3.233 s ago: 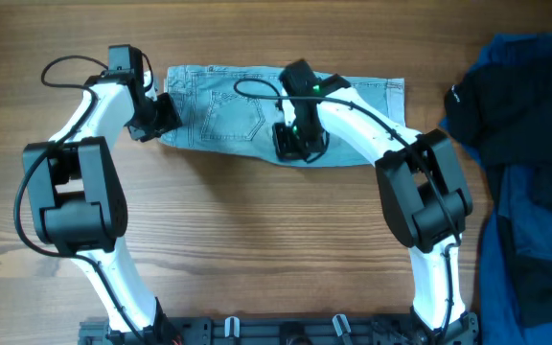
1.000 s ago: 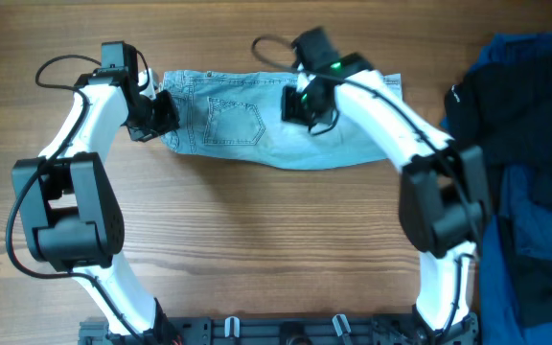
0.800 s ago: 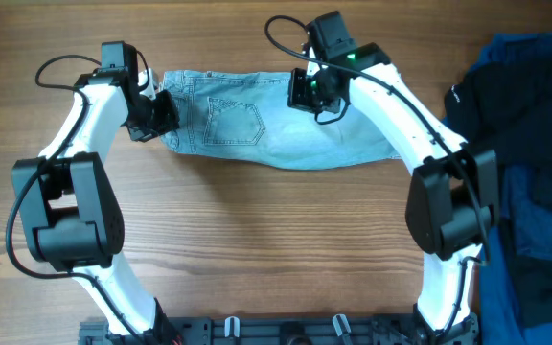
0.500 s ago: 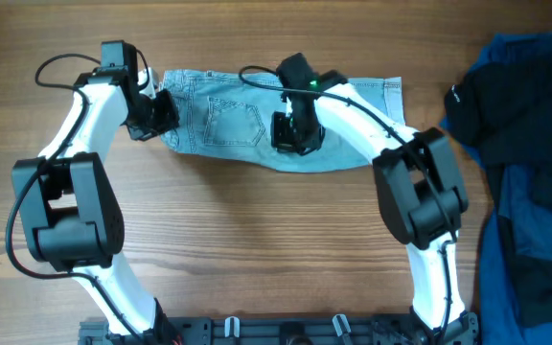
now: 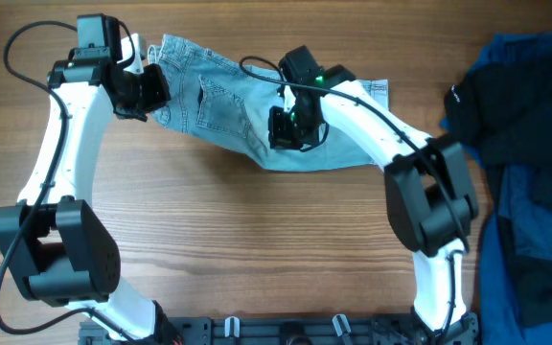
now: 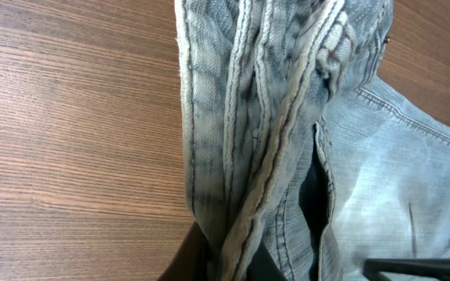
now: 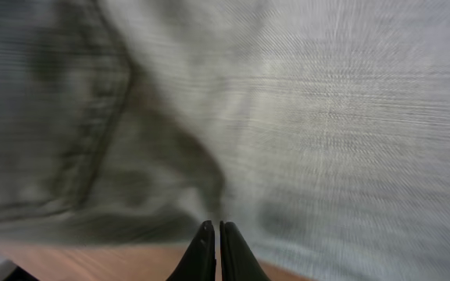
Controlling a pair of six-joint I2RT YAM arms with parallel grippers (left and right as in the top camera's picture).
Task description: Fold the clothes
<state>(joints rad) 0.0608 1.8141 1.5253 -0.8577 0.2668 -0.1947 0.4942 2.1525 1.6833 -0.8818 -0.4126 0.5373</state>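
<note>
The clothes, light-blue denim shorts (image 5: 223, 105), lie across the back of the table, their left end raised and bunched. My left gripper (image 5: 147, 88) is shut on that bunched, stitched edge; in the left wrist view the thick seams (image 6: 248, 117) hang from the left gripper (image 6: 226, 261) above the wood. Over the middle of the shorts near their front edge, my right gripper (image 5: 287, 129) is shut. In the right wrist view the right gripper (image 7: 214, 228) points its closed tips at the blurred denim (image 7: 326, 117) with no fabric showing between them.
A black garment (image 5: 477, 105) with a small white mark and dark-blue fabric (image 5: 535, 220) are piled at the right edge. Bare wooden table (image 5: 257, 240) lies in front of the shorts. The arms' base rail (image 5: 276, 331) runs along the front edge.
My left gripper has moved up and to the left, pulling the shorts' left end with it so the fabric now slants and bunches. The right gripper stays on the middle of the shorts.
</note>
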